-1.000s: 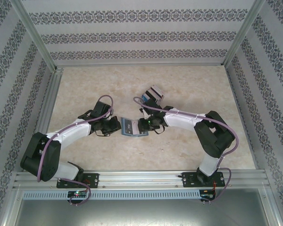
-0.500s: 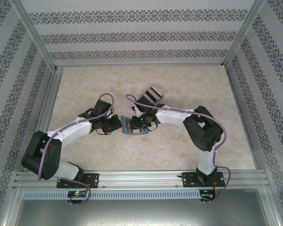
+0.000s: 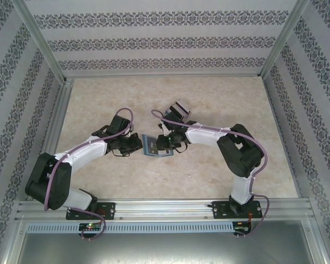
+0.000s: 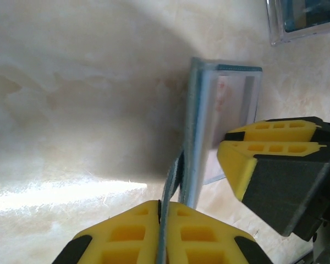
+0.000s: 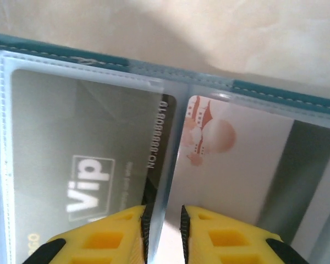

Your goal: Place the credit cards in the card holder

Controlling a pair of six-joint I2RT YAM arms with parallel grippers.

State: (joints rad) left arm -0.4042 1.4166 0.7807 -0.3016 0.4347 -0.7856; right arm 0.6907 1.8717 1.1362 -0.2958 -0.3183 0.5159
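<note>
**Left claw grips a teal-edged, clear-plastic card holder [image 3: 153,146]**

Left claw [image 3: 139,145] reaches in from the left of the overhead frame. Its yellow fingers are pressed fully together on the thin near edge of the card holder [image 4: 231,99]. In its own wrist view the left claw [image 4: 160,212] sits at the bottom centre, with the holder running up and away from it, standing on edge on the beige marbled counter [image 3: 220,99].

The right claw [image 3: 163,145] comes from the right and meets the holder on its opposite side. In the left wrist view it appears at mid right [image 4: 234,140], fingers partly open over a clear page. In its own view the right claw [image 5: 164,212] is partly open, with the seam between two transparent pockets visible between its fingers.

Two credit cards already sit in those pockets. A dark card [image 5: 82,154] printed "Vip" fills the left pocket, and a white card [image 5: 236,165] with a red-orange picture fills the right one. The holder's teal border [image 5: 55,47] runs along the top of that frame.

A clear plastic case [image 3: 180,109] lies on the counter above and right of the claws, and shows at the upper right of the left wrist view [image 4: 302,25]. What it contains is hard to make out.
</note>
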